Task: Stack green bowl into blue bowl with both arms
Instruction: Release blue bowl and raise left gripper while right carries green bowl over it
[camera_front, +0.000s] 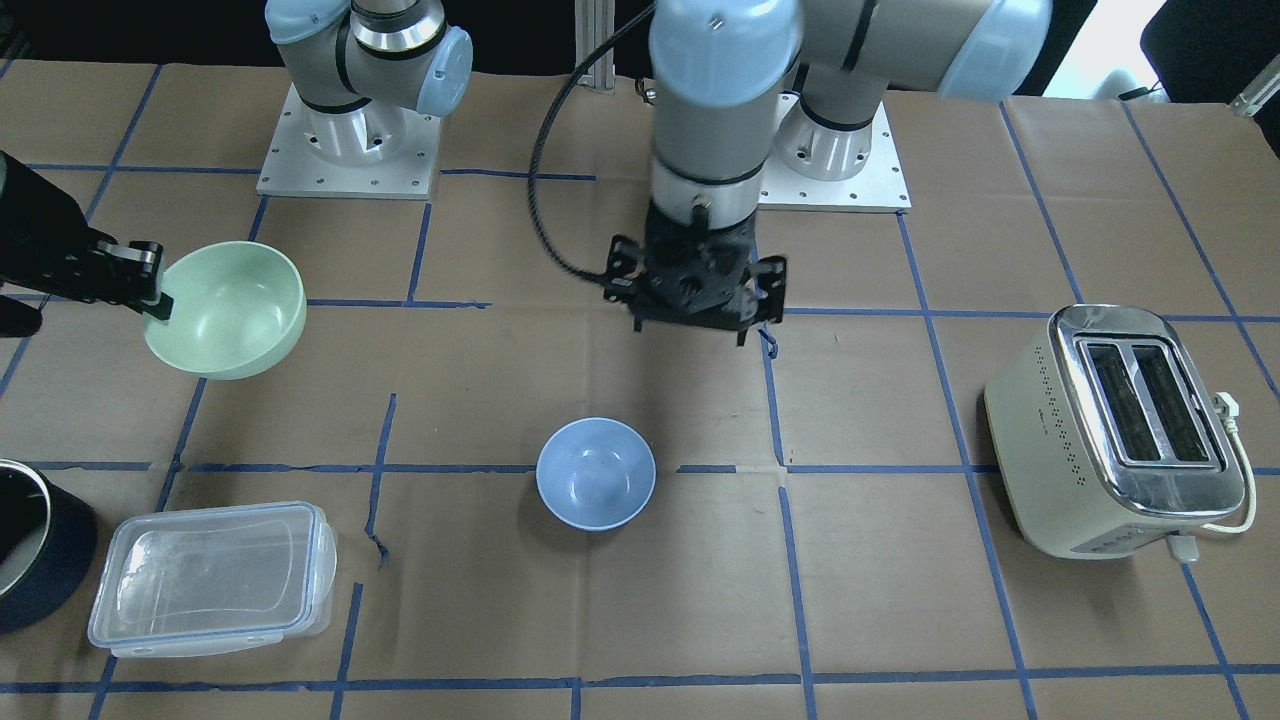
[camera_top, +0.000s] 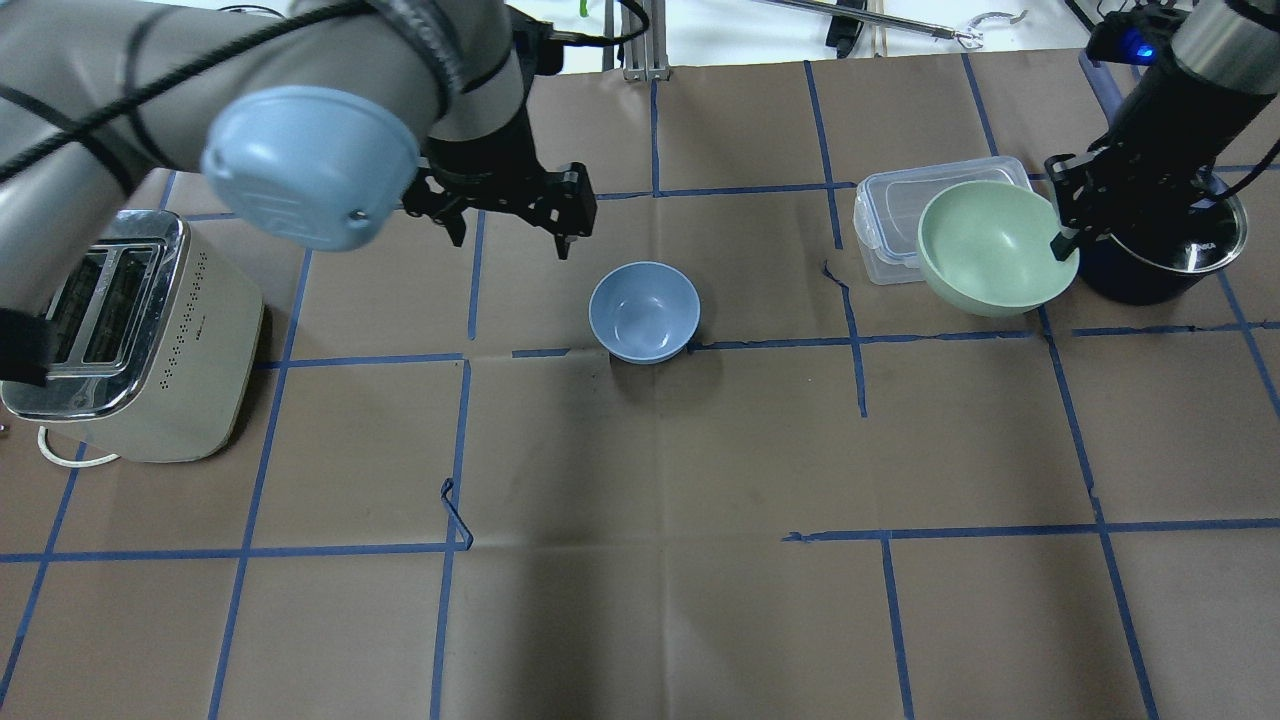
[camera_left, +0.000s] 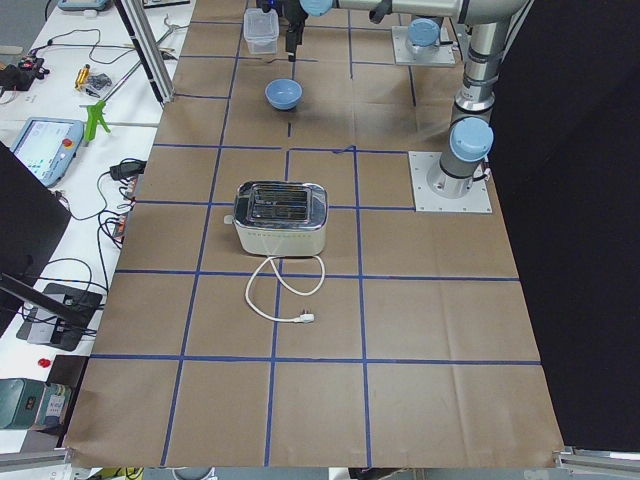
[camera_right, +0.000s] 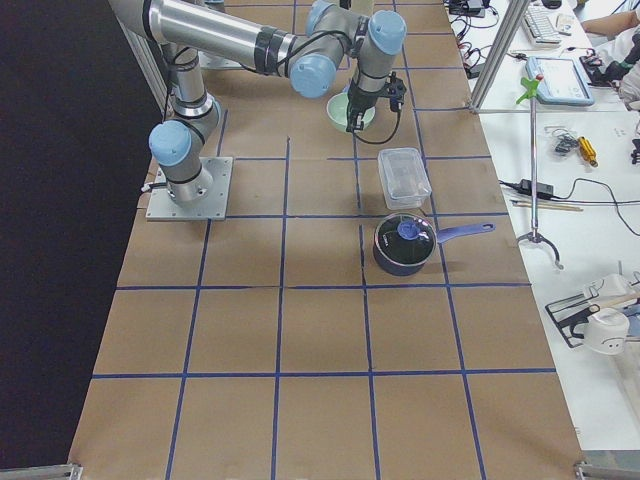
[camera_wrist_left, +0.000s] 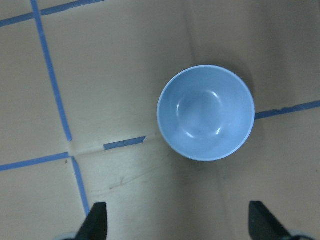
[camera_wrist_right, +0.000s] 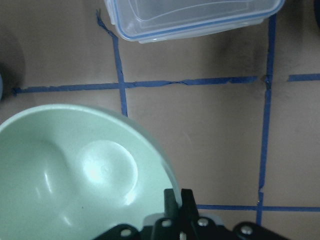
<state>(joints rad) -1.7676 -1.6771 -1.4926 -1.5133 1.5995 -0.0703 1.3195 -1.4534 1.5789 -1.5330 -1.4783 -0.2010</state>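
Observation:
The green bowl hangs tilted above the table; my right gripper is shut on its rim. The overhead view shows the green bowl and right gripper at the right. In the right wrist view the fingers pinch the bowl's edge. The blue bowl stands upright and empty at the table's middle, also in the overhead view and the left wrist view. My left gripper is open and empty, above the table on the robot's side of the blue bowl.
A clear plastic container with a lid lies under and beyond the green bowl. A dark pot stands behind the right gripper. A cream toaster with a loose cord stands on the robot's left.

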